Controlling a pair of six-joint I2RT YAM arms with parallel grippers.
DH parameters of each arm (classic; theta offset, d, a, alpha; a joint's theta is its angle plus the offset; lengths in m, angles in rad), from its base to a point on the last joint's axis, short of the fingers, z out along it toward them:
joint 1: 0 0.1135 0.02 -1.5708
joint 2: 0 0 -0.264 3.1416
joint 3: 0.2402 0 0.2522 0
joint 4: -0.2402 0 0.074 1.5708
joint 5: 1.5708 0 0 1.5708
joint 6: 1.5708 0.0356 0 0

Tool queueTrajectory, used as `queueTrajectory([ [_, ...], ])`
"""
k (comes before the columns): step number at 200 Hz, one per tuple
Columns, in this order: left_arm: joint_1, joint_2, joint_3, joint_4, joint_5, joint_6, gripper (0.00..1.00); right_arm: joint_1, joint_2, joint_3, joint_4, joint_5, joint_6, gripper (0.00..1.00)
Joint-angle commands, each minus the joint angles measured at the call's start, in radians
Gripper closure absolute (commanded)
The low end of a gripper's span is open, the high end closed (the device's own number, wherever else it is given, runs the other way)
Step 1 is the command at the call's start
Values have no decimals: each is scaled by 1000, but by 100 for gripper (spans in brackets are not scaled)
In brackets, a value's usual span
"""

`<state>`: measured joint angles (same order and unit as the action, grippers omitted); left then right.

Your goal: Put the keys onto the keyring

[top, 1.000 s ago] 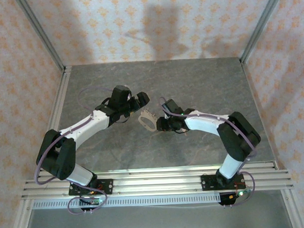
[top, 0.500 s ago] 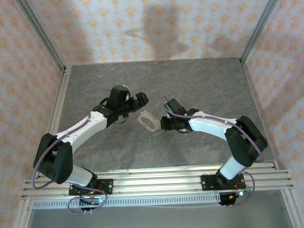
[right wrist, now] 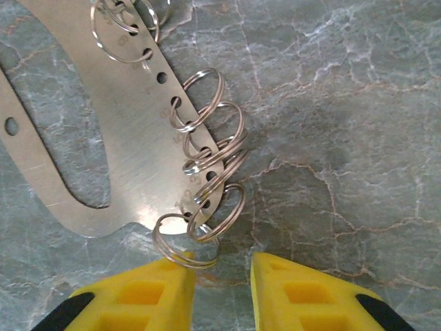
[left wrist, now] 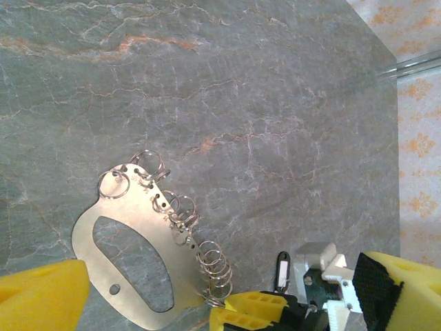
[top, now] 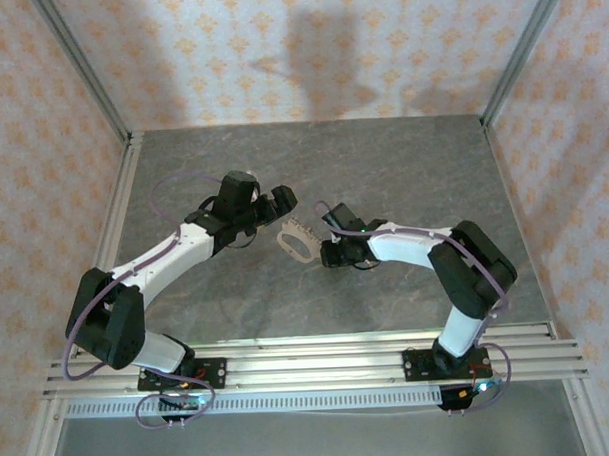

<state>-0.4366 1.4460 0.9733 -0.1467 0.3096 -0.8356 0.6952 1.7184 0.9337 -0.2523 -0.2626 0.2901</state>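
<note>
Arms both bend inward over the grey marbled tabletop (top: 412, 164), left gripper (top: 282, 203) and right gripper (top: 328, 253) facing each other, with the flat silvery metal keyring plate (top: 297, 239) lying between them. Left wrist cam has its yellow pads (left wrist: 41, 296) spread wide, holding nothing, plate just ahead. From overhead the small split rings (right wrist: 207, 148) along the plate's edge are a blur. Right wrist cam shows them sharp, the endmost right at one yellow fingertip (right wrist: 138, 296), jaws parted, nothing clamped.

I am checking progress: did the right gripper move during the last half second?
Yes. In the top view, the right gripper shifted slightly down the picture.
</note>
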Motion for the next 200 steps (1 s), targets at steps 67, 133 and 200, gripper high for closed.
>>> queueTrajectory([
  [67,4,1,-14,8,-1,13,0,5,30,65,20,-24,-5,76],
  [133,6,-2,-16,11,0,14,0,6,19,50,25,-24,3,78],
  [200,6,-3,-17,11,1,13,0,6,-29,17,27,-14,13,79],
])
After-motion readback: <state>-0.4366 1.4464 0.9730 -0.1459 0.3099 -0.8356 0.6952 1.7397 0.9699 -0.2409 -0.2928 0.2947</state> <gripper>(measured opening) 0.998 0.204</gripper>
